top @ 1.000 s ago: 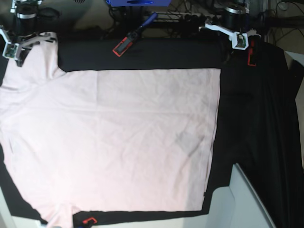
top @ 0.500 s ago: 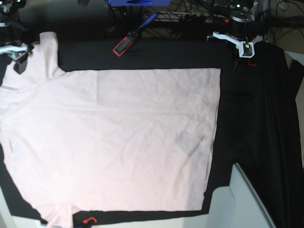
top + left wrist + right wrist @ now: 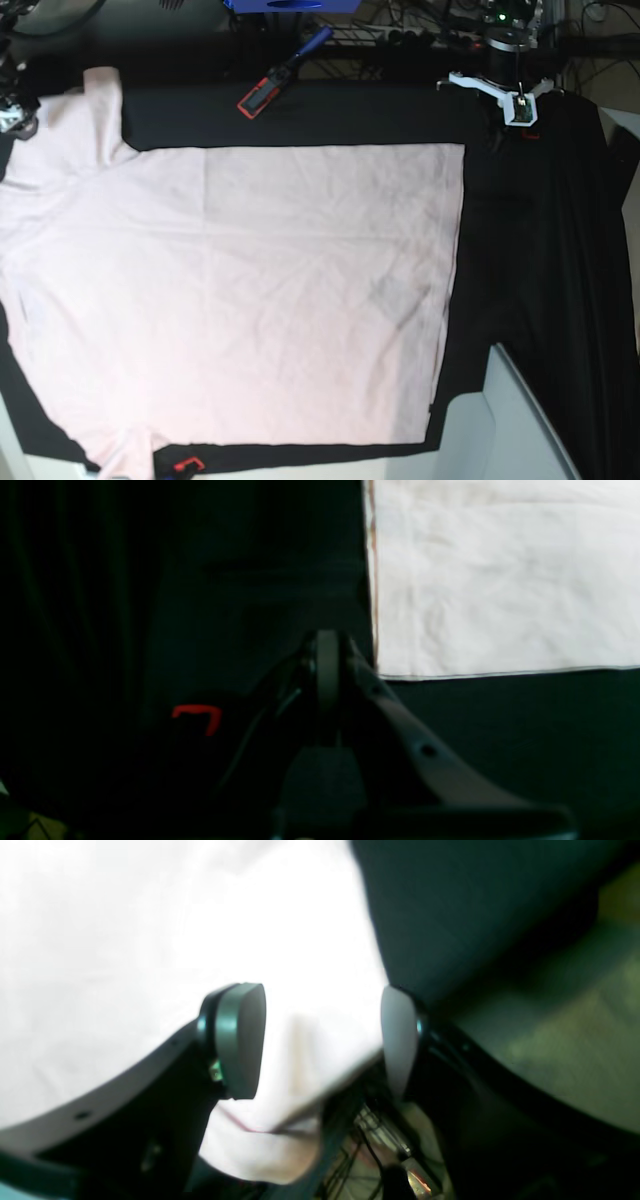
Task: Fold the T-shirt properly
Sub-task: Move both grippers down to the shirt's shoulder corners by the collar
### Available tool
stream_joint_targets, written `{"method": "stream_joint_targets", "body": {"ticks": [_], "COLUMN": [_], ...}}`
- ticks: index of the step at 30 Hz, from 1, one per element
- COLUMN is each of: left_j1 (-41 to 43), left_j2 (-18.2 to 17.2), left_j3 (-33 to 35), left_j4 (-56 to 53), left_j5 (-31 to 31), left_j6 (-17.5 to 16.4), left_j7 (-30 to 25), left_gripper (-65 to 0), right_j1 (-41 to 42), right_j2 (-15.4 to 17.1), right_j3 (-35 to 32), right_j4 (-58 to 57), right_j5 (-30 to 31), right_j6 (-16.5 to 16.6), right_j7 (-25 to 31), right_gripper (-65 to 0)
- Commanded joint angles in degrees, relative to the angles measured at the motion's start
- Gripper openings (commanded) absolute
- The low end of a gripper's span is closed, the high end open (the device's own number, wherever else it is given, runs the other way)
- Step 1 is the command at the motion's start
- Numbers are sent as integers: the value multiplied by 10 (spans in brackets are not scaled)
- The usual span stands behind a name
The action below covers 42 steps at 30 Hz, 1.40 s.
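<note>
The pale pink T-shirt [image 3: 250, 290] lies spread flat, plain side up, on the black table cloth [image 3: 540, 260], with one sleeve at the far left corner. My left gripper [image 3: 517, 108] hovers over black cloth beyond the shirt's far right corner. In the left wrist view it [image 3: 327, 670] is shut and empty, and the shirt's corner [image 3: 500, 580] lies just to its right. My right gripper [image 3: 320, 1040] is open over the sleeve's edge [image 3: 300, 1065], with cloth showing between its fingers. In the base view it [image 3: 12, 115] barely shows at the left edge.
A blue and red clamp [image 3: 275, 85] lies at the back of the table. Red clips [image 3: 185, 465] [image 3: 197, 715] hold the black cloth. A white surface [image 3: 520, 420] juts in at the bottom right. Cables and gear crowd the back edge.
My right arm has swung left and is now almost out of the base view, off the sleeve's top. My left arm has moved slightly right and toward the front and turned.
</note>
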Motion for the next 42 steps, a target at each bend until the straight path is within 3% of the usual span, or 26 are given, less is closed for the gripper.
{"method": "stream_joint_targets", "body": {"ticks": [1, 6, 21, 26, 28, 32, 34, 38, 40, 42], "left_j1": [5, 5, 6, 7, 7, 5, 5, 1, 1, 1], "left_j2": [-4, -4, -3, -3, -3, -2, -2, 2, 2, -2], "left_j3": [-1, -1, -1, -1, -1, -1, -1, -1, -1, 0], "left_j4": [7, 7, 7, 7, 7, 7, 7, 11, 12, 11], "left_j5": [-1, -1, -3, -3, -5, -6, -6, -15, -59, -128], "left_j6": [1, 1, 1, 1, 1, 1, 1, 1, 1, 0], "left_j7": [-14, -14, -14, -14, -14, -13, -6, 60, 79, 94], "left_gripper": [-650, -650, -650, -650, -650, -650, -643, -450, -373, -336], "right_j1": [9, 19, 25, 24, 24, 25, 25, 25, 25, 25], "right_j2": [17, 43, 40, 29, 28, 28, 28, 28, 28, 28], "right_j3": [6, 2, -19, -54, -56, -56, -56, -56, -56, -56], "right_j4": [-6, -75, -82, -83, -83, -83, -83, -83, -83, -83], "right_j5": [11, 10, 9, 9, 9, 9, 9, 9, 9, 9], "right_j6": [7, 25, 48, 48, 48, 48, 48, 48, 48, 48], "right_j7": [12, 13, 8, 10, 9, 9, 8, 8, 8, 8], "right_gripper": [-296, -296, -297, -302, -358, -586, -618, -630, -643, -647]}}
